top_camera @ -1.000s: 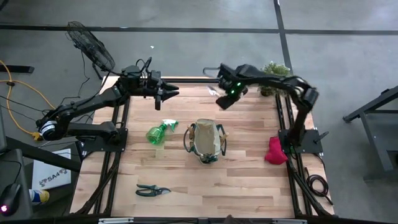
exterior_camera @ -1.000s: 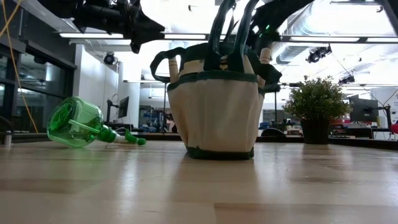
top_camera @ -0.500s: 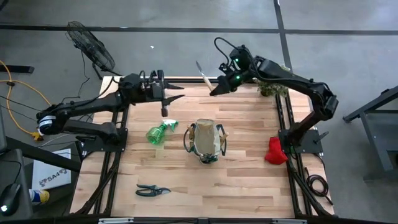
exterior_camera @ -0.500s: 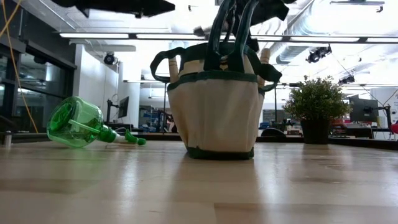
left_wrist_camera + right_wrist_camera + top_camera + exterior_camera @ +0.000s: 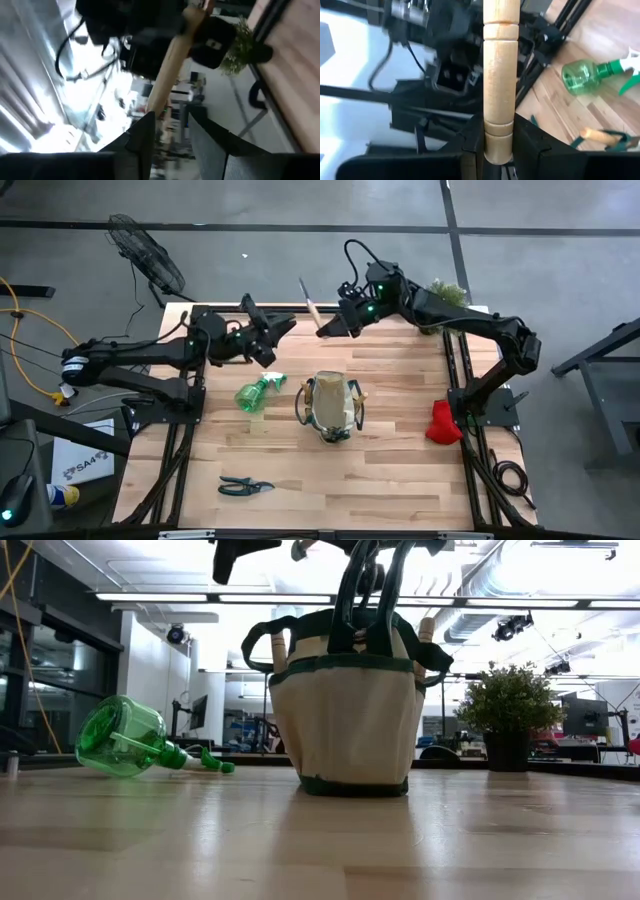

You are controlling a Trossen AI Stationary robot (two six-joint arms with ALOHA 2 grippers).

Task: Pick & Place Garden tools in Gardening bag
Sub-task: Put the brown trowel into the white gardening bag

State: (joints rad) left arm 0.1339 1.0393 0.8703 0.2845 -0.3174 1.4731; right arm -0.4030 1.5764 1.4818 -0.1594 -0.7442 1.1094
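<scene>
The right gripper (image 5: pixel 328 327) had its fingers (image 5: pixel 527 145) pinched on the wooden handle of a trowel (image 5: pixel 311 308), the handle standing straight up between them in the right wrist view and the tool lifted clear of the tabletop (image 5: pixel 390 465) near its far edge. The blade end slanted away from the gripper toward the far side. The left gripper (image 5: pixel 285 328) hung just across from it, fingers (image 5: pixel 145 137) spread, with the same handle reaching toward the gap between them in the left wrist view; whether they touched it could not be told. Nearer the middle, the bag (image 5: pixel 330 407) sat upright on the tabletop, loop handles up, wooden handles poking out of its pockets. The spray bottle (image 5: pixel 256 392) lay on its side just beside the bag, on the left arm's side, nozzle toward the bag. The pruners (image 5: pixel 245 486) rested near the front edge, well apart from the rest. The red glove (image 5: pixel 442 423) lay at the right edge beside the right arm's base. A potted plant (image 5: pixel 441 293) stood at the far right corner.
</scene>
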